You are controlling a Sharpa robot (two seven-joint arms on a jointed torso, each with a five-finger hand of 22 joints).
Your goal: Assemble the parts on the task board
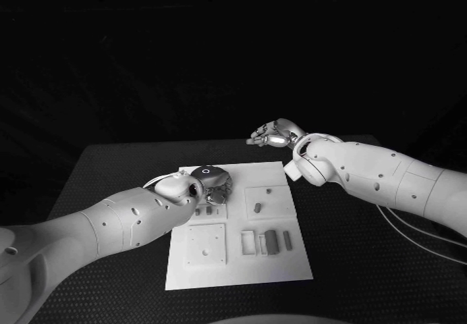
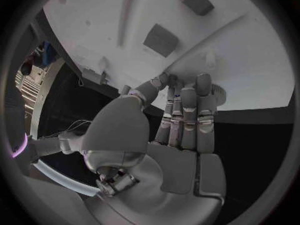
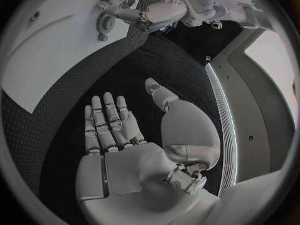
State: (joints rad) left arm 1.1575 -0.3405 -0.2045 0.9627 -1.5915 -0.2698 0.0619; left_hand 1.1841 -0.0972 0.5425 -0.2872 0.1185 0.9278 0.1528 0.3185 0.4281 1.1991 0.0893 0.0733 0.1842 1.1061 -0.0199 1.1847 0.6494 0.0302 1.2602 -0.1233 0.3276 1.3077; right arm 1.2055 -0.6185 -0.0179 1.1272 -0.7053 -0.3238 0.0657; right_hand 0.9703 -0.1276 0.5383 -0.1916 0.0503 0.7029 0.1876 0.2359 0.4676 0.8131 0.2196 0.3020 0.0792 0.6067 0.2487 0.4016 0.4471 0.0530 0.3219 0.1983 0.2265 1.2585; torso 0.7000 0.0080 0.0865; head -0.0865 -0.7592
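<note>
- White flat task board lies at the middle of the black textured counter, its long side running from six o'clock toward twelve in the head view.
- Small dark parts sit in pale recesses near the board's five o'clock corner; another small part stands alone just past the centre, and a square plate with holes lies at about seven o'clock.
- Left silver robot hand is over the board's eleven o'clock corner, fingers bunched down onto the surface. In the left wrist view its fingertips press close together well inside the board's edge beside a small ribbed round piece; whether anything is actually pinched I cannot tell.
- Right silver robot hand hovers off the board, past its one o'clock corner, over bare counter. The right wrist view shows its fingers straight and apart, holding nothing.
- Risk, as I judge it: the left fingers work well inside the board's rim, so a small piece could slip onto the board.
- Pushing down at a corner might also slide or tilt the board, since the right robot hand is not steadying it.
- The bunched fingers hide the contact from the head camera, so a misaligned part could be forced.
</note>
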